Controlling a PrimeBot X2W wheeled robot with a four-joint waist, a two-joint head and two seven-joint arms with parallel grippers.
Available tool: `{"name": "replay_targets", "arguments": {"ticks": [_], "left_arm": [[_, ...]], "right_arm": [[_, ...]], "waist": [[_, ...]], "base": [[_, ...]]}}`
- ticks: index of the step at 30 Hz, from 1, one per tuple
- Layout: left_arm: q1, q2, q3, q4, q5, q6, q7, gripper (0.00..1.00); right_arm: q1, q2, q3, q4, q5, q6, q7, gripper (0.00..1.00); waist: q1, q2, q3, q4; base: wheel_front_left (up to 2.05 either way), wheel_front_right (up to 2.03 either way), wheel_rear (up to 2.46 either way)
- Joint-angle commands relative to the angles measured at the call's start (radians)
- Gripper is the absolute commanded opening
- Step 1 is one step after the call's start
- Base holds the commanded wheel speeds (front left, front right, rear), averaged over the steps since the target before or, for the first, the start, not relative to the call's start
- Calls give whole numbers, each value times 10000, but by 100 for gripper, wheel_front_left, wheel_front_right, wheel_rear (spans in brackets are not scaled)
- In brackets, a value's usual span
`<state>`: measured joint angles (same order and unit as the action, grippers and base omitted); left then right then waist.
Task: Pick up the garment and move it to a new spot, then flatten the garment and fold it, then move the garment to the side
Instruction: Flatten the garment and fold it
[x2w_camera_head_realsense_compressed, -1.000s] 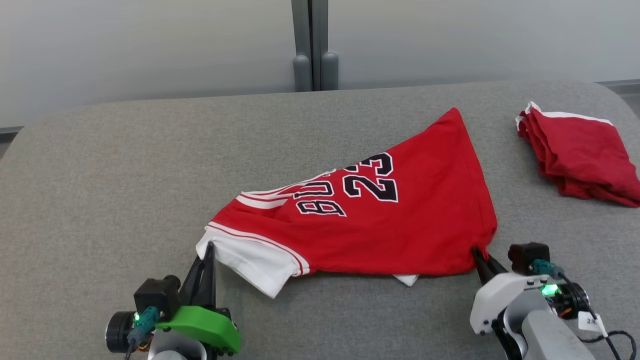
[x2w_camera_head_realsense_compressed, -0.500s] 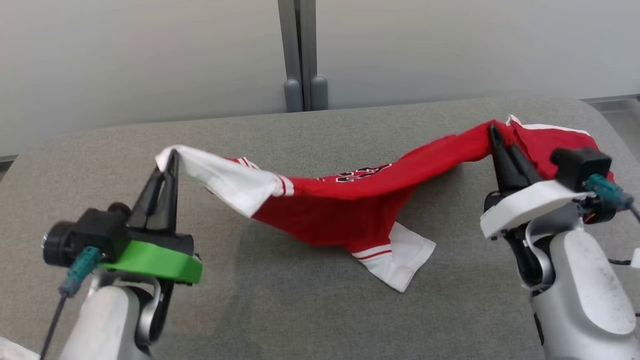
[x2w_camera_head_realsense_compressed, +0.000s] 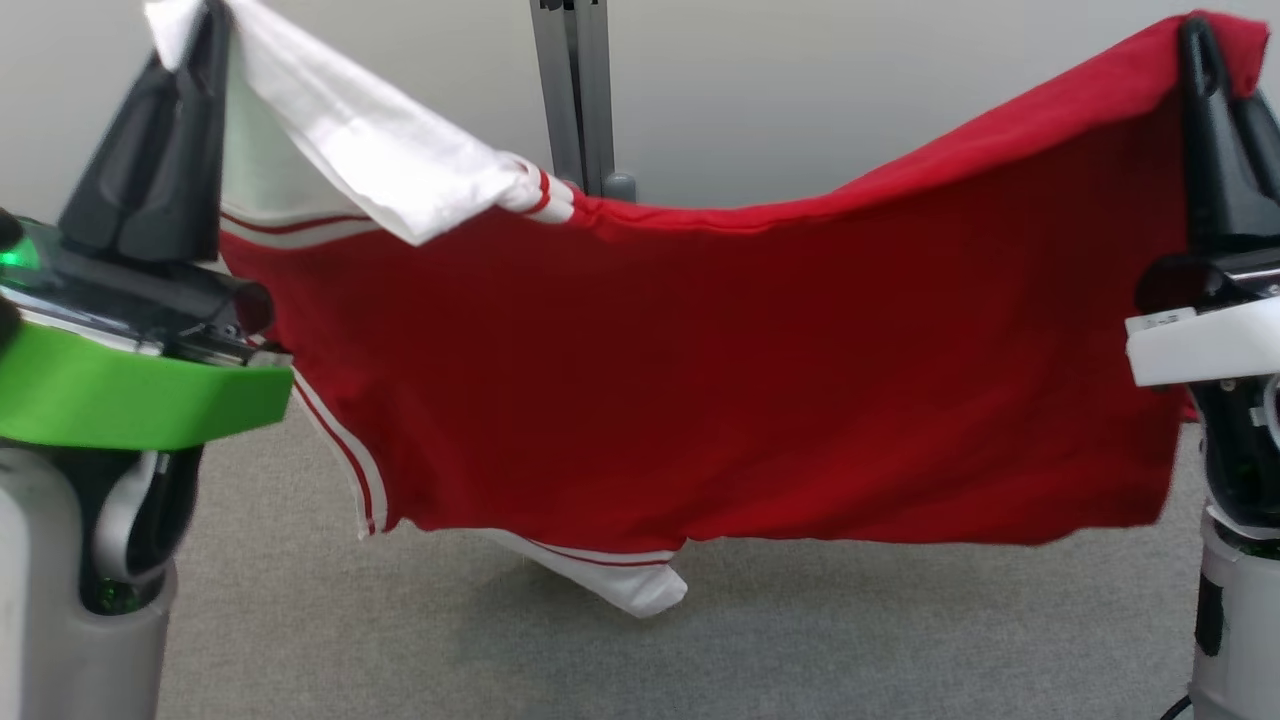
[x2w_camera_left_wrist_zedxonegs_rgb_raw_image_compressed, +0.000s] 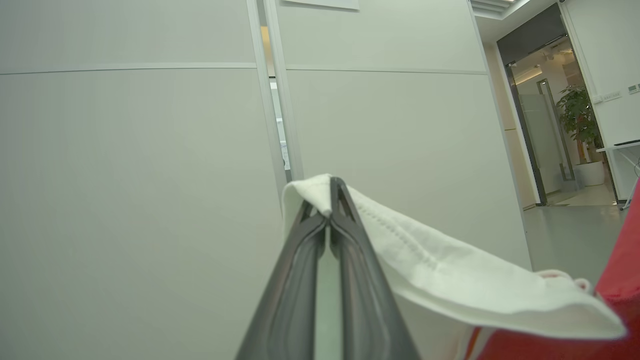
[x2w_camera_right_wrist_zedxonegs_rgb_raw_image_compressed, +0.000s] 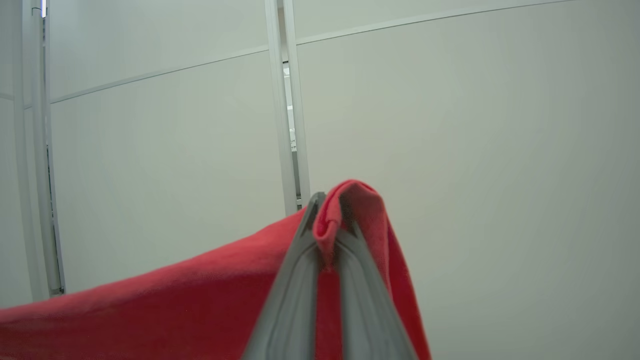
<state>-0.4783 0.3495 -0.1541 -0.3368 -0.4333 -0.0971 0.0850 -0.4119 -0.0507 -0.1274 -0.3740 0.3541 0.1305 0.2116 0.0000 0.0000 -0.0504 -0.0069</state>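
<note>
The garment (x2w_camera_head_realsense_compressed: 720, 380), a bright red jersey with white, red-striped sleeves, hangs stretched in the air between my two grippers, its plain back side toward the head camera. My left gripper (x2w_camera_head_realsense_compressed: 205, 15) is shut on a white sleeve edge at the upper left; the left wrist view shows the white cloth (x2w_camera_left_wrist_zedxonegs_rgb_raw_image_compressed: 440, 270) pinched at that gripper's (x2w_camera_left_wrist_zedxonegs_rgb_raw_image_compressed: 332, 187) fingertips. My right gripper (x2w_camera_head_realsense_compressed: 1195, 35) is shut on a red corner at the upper right, and the right wrist view shows red fabric (x2w_camera_right_wrist_zedxonegs_rgb_raw_image_compressed: 200, 310) folded over that gripper's (x2w_camera_right_wrist_zedxonegs_rgb_raw_image_compressed: 330, 200) tips. A second white sleeve (x2w_camera_head_realsense_compressed: 620, 580) dangles lowest, just above the grey surface (x2w_camera_head_realsense_compressed: 700, 650).
A pale partition wall with a grey vertical post (x2w_camera_head_realsense_compressed: 575, 100) stands behind the grey upholstered surface. The left wrist view shows an open doorway with a potted plant (x2w_camera_left_wrist_zedxonegs_rgb_raw_image_compressed: 580, 125) at the far right.
Both grippers rose high with the garment, lifting it off the surface until it hangs spread between them. The head view has tilted up and closer.
</note>
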Motion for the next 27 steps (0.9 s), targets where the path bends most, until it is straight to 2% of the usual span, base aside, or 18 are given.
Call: {"name": "replay_targets", "arguments": {"ticks": [1, 7, 13, 17, 22, 27], "left_arm": [[-311, 29, 167, -257, -238, 68, 263, 0], [-865, 389, 481, -952, -568, 176, 1074, 0], [-1166, 463, 403, -255, -795, 118, 1291, 0], [-1960, 820, 128, 873, -544, -76, 1314, 0], [-4170, 1154, -635, 2865, 31, -252, 1148, 0], [-6864, 917, -1302, 5219, 794, -305, 412, 0]], "right_arm": [[-163, -37, -110, -371, 105, 1, 220, 0], [-307, -100, -442, -1348, -58, 1, 948, 0], [-405, -73, -327, -843, 41, 1, 1346, 0], [-1286, -210, 63, 303, -219, 1, 1259, 0], [-3777, -511, 699, 2789, -1013, 1, 576, 0], [-6593, -456, 1151, 5595, -1992, 1, -453, 0]], "waist": [[0, 0, 12, -30], [0, 0, 196, -45], [0, 0, 897, 64], [0, 0, 1753, 68], [0, 0, 3019, 84], [0, 0, 3975, 252]], "base": [[0, 0, 0], [0, 0, 0], [0, 0, 0], [0, 0, 0], [0, 0, 0], [0, 0, 0]]}}
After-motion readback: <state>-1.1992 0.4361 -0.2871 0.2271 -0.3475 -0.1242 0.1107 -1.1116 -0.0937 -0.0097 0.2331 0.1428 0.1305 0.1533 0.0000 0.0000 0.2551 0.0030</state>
